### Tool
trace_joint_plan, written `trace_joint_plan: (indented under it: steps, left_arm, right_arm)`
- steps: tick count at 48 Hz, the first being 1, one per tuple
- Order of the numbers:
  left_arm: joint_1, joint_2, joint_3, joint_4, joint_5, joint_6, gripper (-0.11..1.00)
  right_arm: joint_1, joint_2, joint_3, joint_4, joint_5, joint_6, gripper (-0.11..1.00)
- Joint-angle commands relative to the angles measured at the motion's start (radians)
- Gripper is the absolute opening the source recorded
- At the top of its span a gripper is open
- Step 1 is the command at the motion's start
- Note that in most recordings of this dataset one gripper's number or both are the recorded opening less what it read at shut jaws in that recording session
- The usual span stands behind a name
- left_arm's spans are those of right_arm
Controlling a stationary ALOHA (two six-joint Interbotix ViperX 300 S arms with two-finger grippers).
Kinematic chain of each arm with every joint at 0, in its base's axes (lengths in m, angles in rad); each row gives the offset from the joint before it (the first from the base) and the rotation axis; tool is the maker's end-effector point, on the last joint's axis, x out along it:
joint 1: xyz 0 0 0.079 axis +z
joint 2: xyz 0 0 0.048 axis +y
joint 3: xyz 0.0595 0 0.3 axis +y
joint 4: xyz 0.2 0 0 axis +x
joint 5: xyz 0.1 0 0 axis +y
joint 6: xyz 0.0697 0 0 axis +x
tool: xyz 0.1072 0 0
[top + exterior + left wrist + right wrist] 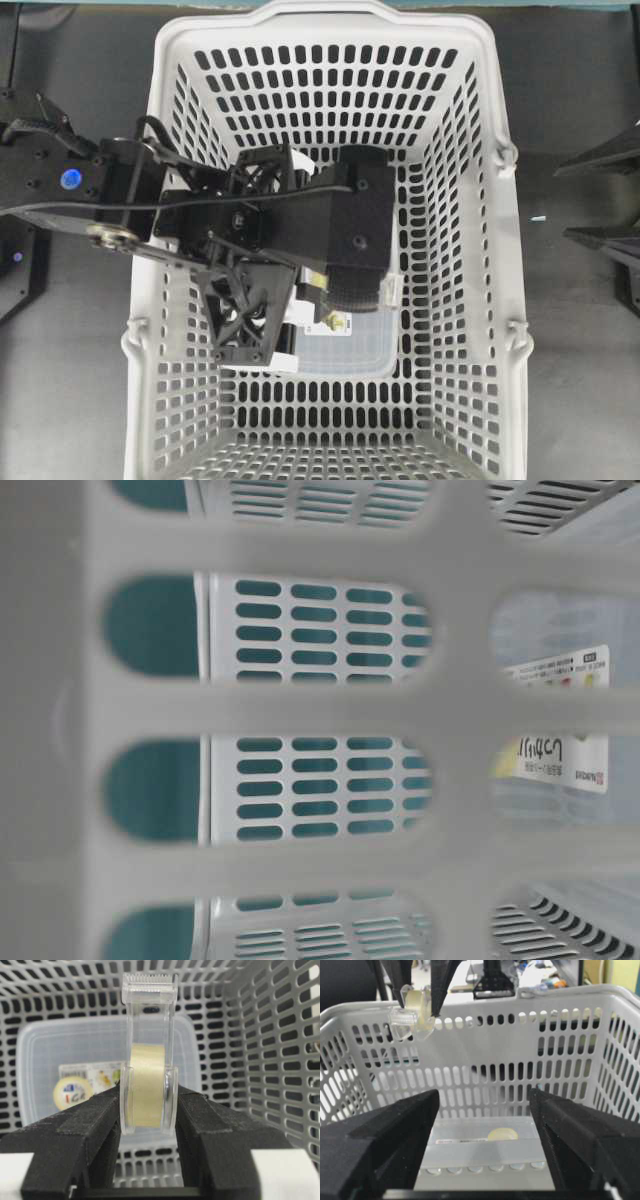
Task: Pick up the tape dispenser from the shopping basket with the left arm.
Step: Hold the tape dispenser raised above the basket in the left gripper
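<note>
Above the basket (485, 1055), the left tool (148, 1105) grips a clear dispenser (149, 1050) with cream tape; the right tool (484, 1125) gapes wide.

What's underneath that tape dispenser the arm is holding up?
A flat clear box with a printed label lies on the shopping basket floor. The tape dispenser and left gripper cover its middle.

Overhead view looks straight down into the shopping basket (330, 250); table-level view presses against its slotted wall. Both wrist views look inside it, sharing the clear box (45, 1060) on its floor.
</note>
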Motion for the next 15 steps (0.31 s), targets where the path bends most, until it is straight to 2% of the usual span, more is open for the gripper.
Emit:
trace_joint_plan:
  steps: [1,15]
  left_arm:
    - [-0.003,-0.029,-0.011,0.005,-0.003,-0.003,0.30]
    - [-0.003,-0.026,-0.008,0.005,-0.003,-0.003,0.30]
  right_arm:
    - [0.002,0.005,-0.005,0.003,-0.005,-0.002,0.70]
    - [0.002,0.006,-0.003,0.003,-0.009,-0.005,0.70]
